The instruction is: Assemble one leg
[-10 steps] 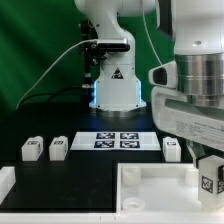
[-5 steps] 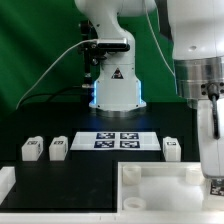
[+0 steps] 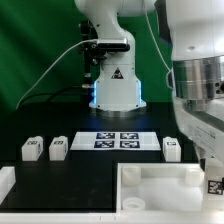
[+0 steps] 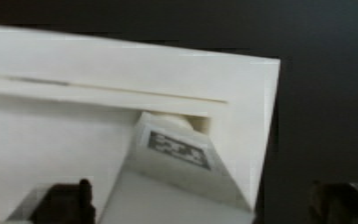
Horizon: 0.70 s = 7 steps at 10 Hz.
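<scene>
At the near right corner of the bench (image 3: 90, 175), a small white block-like plastic leg with a black-and-white tag (image 3: 214, 185) stands at the right corner of the large white square panel with a raised rim (image 3: 165, 188). A second ago this leg sat a little higher and further in from the frame edge, under the low, bulky wrist; half a second ago the arm appeared narrower, as if turned; now the wrist is broad again and the leg lies lower, almost cut off by the exterior view's right edge. That suggests the leg is being lowered and twisted into the panel's corner, so the assembly step looks to be under way rather than finished.

The end effector (image 4: 194, 200) is mostly open: two dark fingertips (image 4: 66, 200) show in the wrist view, well apart, and whether they grip the leg is unclear.

Further back, three loose matching legs (image 3: 58, 148) rest along the middle of the bench, two toward the left edge and one toward the right, with the marker board (image 3: 116, 140) between them.

The wrist view shows the tagged leg (image 4: 179, 148) seated against the panel's corner wall; the exterior view alone shows the spare legs and the arm's base.
</scene>
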Available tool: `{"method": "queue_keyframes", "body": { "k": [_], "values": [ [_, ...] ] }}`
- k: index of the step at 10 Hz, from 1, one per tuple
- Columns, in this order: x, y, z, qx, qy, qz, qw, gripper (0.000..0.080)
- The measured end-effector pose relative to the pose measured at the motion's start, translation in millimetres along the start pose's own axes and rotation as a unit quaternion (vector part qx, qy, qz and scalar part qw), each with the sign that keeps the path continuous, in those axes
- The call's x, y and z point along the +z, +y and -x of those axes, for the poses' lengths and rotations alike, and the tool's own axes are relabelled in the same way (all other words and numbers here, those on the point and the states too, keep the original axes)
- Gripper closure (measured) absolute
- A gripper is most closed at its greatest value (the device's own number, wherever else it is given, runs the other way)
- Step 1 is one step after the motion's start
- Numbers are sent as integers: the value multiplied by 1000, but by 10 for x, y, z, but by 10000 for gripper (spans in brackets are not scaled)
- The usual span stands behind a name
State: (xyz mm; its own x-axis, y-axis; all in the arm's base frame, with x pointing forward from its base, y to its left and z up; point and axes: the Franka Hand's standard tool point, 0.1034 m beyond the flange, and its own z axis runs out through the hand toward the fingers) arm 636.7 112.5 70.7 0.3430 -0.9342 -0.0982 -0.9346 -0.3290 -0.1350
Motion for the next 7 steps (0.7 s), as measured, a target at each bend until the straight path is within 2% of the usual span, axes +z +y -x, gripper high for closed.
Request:
{"method": "queue_keyframes", "body": {
  "k": [2,4,5,6,7],
  "values": [
    [9,31,-12,-121,3,0,993,154],
    [12,35,-21,-228,3,1,974,151],
    [27,43,7,-330,5,17,944,151],
    [0,1,105,-408,3,36,912,151],
    [-20,-39,156,-501,-1,46,864,151]
  ]
}}
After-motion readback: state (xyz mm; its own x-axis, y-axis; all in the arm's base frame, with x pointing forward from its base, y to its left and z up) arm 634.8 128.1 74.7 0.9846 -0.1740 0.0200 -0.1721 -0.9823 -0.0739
